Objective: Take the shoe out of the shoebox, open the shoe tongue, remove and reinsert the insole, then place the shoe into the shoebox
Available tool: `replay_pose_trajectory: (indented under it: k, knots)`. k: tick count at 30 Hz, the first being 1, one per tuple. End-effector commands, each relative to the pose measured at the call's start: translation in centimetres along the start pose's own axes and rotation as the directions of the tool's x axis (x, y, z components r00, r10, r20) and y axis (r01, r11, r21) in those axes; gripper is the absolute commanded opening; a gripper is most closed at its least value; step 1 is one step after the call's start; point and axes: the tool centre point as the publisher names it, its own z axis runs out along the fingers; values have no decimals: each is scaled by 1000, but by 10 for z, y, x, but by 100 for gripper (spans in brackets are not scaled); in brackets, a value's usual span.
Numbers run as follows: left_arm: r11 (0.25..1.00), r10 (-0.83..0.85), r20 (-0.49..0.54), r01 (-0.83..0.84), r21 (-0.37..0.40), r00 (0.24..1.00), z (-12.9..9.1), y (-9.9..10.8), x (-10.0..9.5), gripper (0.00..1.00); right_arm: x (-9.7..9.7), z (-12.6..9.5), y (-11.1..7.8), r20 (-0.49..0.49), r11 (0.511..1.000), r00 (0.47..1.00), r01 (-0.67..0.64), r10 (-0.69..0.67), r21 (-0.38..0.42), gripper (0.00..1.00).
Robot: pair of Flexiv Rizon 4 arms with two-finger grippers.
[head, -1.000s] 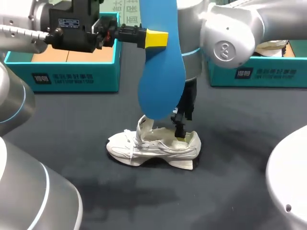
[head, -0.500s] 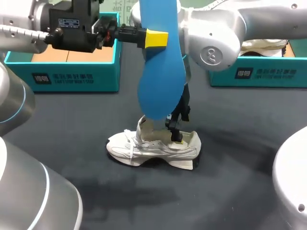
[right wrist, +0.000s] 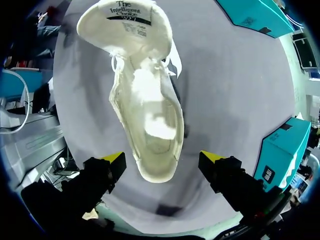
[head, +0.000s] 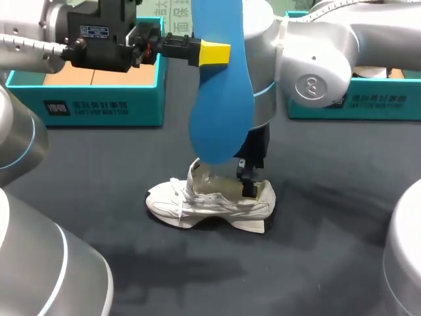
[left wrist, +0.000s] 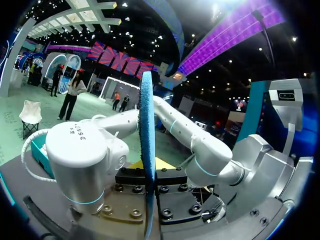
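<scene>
Nearest, the white shoe (head: 207,204) stands on its sole on the dark table (head: 316,263), outside both boxes, with its toe toward the left arm's side. The right gripper (head: 248,185) hangs directly over the heel. In the right wrist view its yellow-tipped fingers (right wrist: 112,160) are released and spread wide, one on each side of the heel, touching neither side. In the same view the tongue (right wrist: 127,22) is folded forward over the laces, and the shoe's opening shows a pale inner floor. Above the shoe, the blue insole (head: 220,92) hangs upright in the air, its lower end just over the tongue. The left gripper (head: 217,54) is clamped on the insole's upper part; the left wrist view shows the insole edge-on, pinched between the two fingers. Farthest, two open teal boxes stand well apart: the left shoebox (head: 99,105) behind the left gripper and the right shoebox (head: 368,105) behind the right arm (head: 316,59)
</scene>
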Motion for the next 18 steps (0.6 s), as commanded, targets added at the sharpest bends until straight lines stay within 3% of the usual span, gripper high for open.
replay_pose_trajectory:
  k: [1, 13, 18]
  knots:
    - [1000, 0, 0, 0, -1, 1000, 1, 0, 0, 0, 3, 2, -3, 5, 1000, 1000, 5, -5, -7, 100]
    - [1000, 0, 0, 0, -1, 1000, 1, 0, 0, 0, 5, 6, 0, 24, 999, 999, 24, -23, -27, 100]
    - [1000, 0, 0, 0, -1, 1000, 1, 0, 0, 0, -6, 0, 5, 40, 999, 998, 40, -39, -27, 100]
